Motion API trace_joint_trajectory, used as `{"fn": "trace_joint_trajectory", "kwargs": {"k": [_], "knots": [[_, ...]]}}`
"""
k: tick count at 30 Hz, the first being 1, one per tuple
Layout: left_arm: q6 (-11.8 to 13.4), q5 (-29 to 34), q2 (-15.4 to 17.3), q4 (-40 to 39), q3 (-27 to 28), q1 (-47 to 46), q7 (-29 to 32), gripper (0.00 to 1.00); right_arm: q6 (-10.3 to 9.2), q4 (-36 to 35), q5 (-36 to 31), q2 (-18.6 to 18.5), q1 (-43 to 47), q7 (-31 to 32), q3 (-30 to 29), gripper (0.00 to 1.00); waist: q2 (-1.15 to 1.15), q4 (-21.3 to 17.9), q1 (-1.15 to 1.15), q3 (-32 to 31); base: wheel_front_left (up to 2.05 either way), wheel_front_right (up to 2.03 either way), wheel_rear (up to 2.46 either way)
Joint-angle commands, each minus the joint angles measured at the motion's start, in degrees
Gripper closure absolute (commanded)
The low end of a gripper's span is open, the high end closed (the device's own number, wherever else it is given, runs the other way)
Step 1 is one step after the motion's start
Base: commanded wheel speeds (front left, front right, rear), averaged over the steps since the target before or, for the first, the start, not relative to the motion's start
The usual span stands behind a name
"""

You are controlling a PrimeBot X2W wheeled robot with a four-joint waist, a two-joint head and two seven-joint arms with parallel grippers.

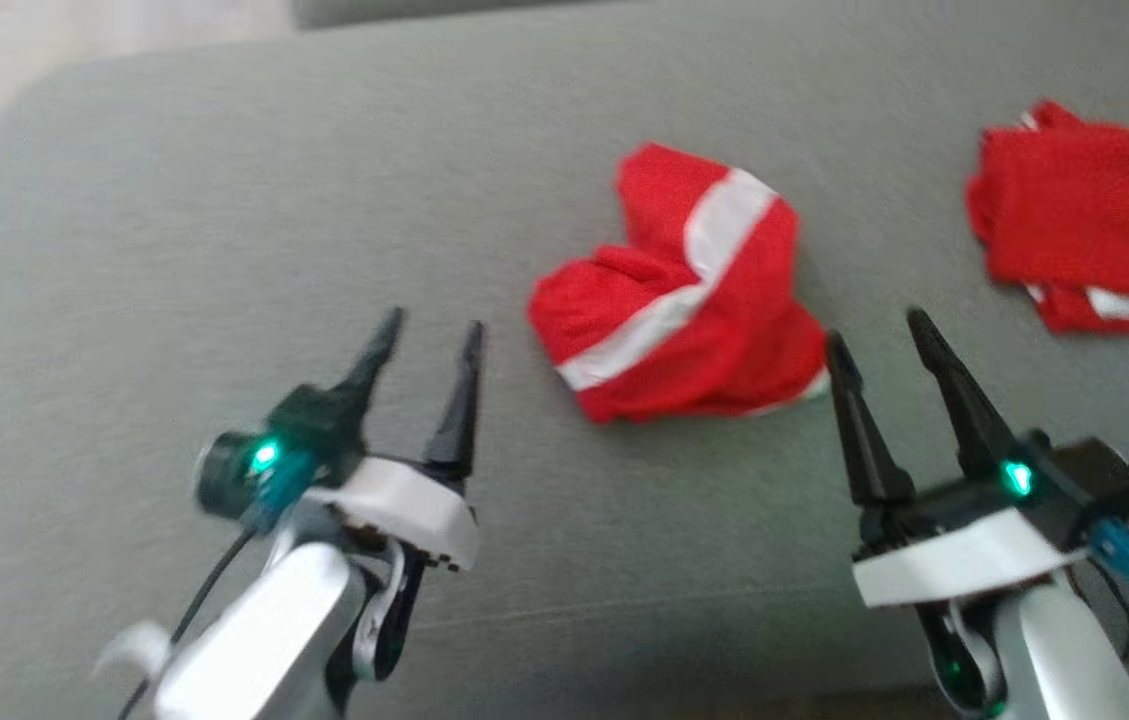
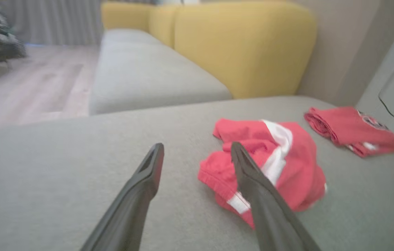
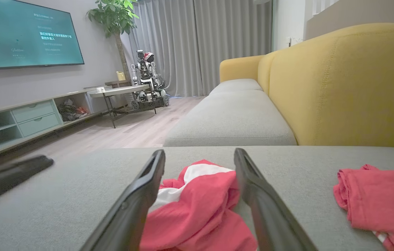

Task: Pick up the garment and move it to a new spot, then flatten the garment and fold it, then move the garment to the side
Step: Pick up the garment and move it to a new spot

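Head view: garment (image 1: 684, 300) lies between left hand (image 1: 433, 322) and right hand (image 1: 876, 328) (both spread wide, empty).

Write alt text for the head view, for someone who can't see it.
A crumpled red garment with a white stripe lies on a grey sofa cushion. Two open, empty grippers rise from the bottom: the left gripper apart from it, the right gripper close to its lower right edge. A folded red garment sits at the far right.

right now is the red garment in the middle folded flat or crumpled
Crumpled: the middle red garment lies bunched in uneven humps on the grey cushion, its white stripe bent.
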Motion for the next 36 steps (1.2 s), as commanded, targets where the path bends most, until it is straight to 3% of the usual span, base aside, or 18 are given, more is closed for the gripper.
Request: {"fn": "trace_joint_trajectory", "kwargs": {"k": [1, 4, 7, 13, 18, 26, 36], "knots": [[1.5, 1.6, 1.0, -3.9, 4.2, -0.2, -0.7, 0.00, -0.02, -1.4, -0.3, 0.1, -0.2, -0.4, 0.5, 0.00, 0.00, 5.5, 0.00, -4.9, 0.00, 0.00, 0.00], [5.0, 4.9, -0.1, -9.9, 10.8, 7.5, -0.7, 0.00, -0.02, -0.2, -0.5, 0.1, 2.1, -0.4, -1.2, 0.00, 0.00, 7.6, 0.00, -6.9, 0.00, 0.00, 0.00], [6.4, 8.5, -1.4, -14.1, 16.1, 14.8, -0.7, 0.00, -0.02, 0.6, -0.3, 0.1, 4.1, -0.4, -2.5, 0.00, 0.00, 8.8, 0.00, -8.1, 0.00, 0.00, 0.00], [5.0, 15.7, -4.6, -17.8, 23.3, 26.4, -0.7, 0.00, -0.02, 0.7, -0.5, 0.1, 8.0, -0.4, -3.5, 0.00, 0.00, 9.2, 0.00, -10.0, 0.00, 0.00, 0.00], [2.3, 19.9, -7.5, -17.6, 27.0, 32.4, -0.7, 0.00, -0.02, -0.2, -0.3, 0.1, 10.0, -0.4, -3.7, 0.00, 0.00, 8.7, 0.00, -10.7, 0.00, 0.00, 0.00], [-1.4, 24.5, -10.6, -17.3, 31.2, 34.4, -0.7, 0.00, -0.02, -0.9, -0.8, 0.1, 11.2, -0.4, -3.6, 0.00, 0.00, 8.1, 0.00, -10.9, 0.00, 0.00, 0.00], [-3.7, 27.5, -12.4, -17.0, 33.1, 34.9, -0.7, 0.00, -0.02, -0.9, -0.7, 0.1, 11.4, -0.4, -3.7, 0.00, 0.00, 8.2, 0.00, -11.0, 0.00, 0.00, 0.00]]}}
